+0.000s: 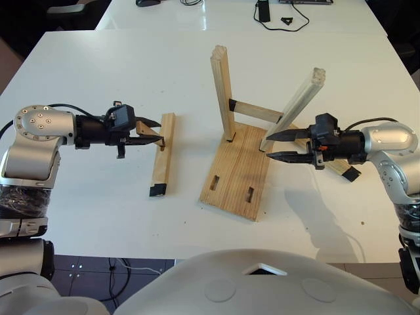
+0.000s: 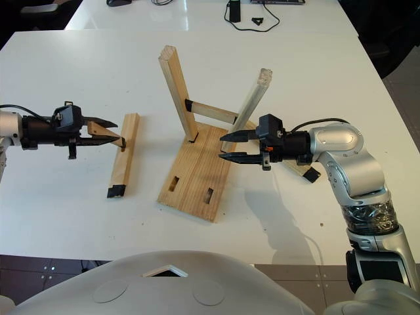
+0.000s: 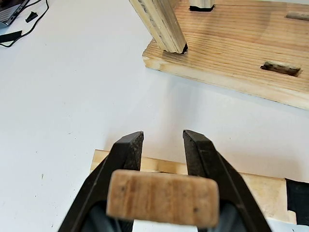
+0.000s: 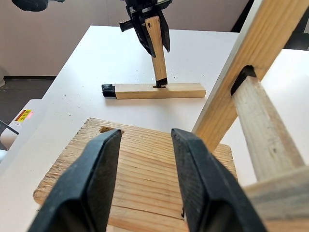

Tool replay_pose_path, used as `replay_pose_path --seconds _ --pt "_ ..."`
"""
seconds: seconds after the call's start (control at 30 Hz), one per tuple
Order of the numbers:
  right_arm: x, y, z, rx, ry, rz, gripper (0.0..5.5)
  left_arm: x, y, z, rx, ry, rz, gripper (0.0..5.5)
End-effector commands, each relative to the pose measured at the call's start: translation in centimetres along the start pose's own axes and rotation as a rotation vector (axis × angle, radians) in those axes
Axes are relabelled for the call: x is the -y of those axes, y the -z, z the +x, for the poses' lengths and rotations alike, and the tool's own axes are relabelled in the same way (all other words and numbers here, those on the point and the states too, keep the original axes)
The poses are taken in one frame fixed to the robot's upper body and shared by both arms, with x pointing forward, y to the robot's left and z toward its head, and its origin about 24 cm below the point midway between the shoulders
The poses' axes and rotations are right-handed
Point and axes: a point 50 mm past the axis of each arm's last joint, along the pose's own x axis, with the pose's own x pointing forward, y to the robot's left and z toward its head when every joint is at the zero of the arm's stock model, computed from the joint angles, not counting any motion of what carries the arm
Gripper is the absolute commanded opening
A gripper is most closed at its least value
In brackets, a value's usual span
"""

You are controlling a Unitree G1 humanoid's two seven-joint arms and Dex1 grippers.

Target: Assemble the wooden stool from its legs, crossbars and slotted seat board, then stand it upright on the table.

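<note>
With the left hand (image 1: pixel 156 131) pinching the short crossbar (image 3: pixel 162 197) seated in the loose leg (image 1: pixel 164 157), which lies on the table (image 1: pixel 98 65) beside the seat board (image 1: pixel 233 184), the spread right hand (image 1: pixel 279 146) should probably grip the tilted leg (image 1: pixel 298 102) low and straighten it gently.

White table (image 1: pixel 98 216); black gadget (image 1: pixel 262 10), perhaps cabled

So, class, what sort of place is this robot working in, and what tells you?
Probably an office or lab workroom, indoors: a plain white table, with a second table behind it carrying trailing cables and a small black device.
</note>
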Motion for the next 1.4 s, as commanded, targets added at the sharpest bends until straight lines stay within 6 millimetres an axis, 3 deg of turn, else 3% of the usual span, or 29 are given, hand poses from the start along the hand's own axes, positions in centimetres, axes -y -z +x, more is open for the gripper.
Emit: replay_pose_path --seconds 0.03,0.17,0.37,0.67,0.97,1.27,1.4 --pt "0.0 0.3 0.0 -0.02 0.011 -0.008 1.91 -0.2 -0.3 -0.4 -0.021 0.008 0.014 1.31" --pt "0.0 0.4 0.0 -0.025 0.02 -0.013 1.91 0.2 -0.5 -0.3 -0.014 0.038 -0.002 1.31" --pt "0.0 0.8 0.1 -0.043 0.033 -0.021 1.91 2.4 1.2 0.2 -0.035 0.146 -0.131 1.31" --pt "0.1 1.3 0.5 -0.065 0.045 -0.035 1.91 3.7 2.4 2.8 -0.085 0.302 -0.169 1.31" --pt "0.3 2.2 0.6 -0.112 0.049 -0.054 1.91 3.6 4.8 3.2 0.002 0.227 -0.367 1.31" --pt "0.6 2.6 0.6 -0.144 0.043 -0.076 1.91 6.0 4.6 5.5 0.086 0.254 -0.441 1.31" --pt "0.8 2.6 0.7 -0.146 0.048 -0.083 1.91 6.1 4.6 5.7 0.083 0.255 -0.44 1.31"
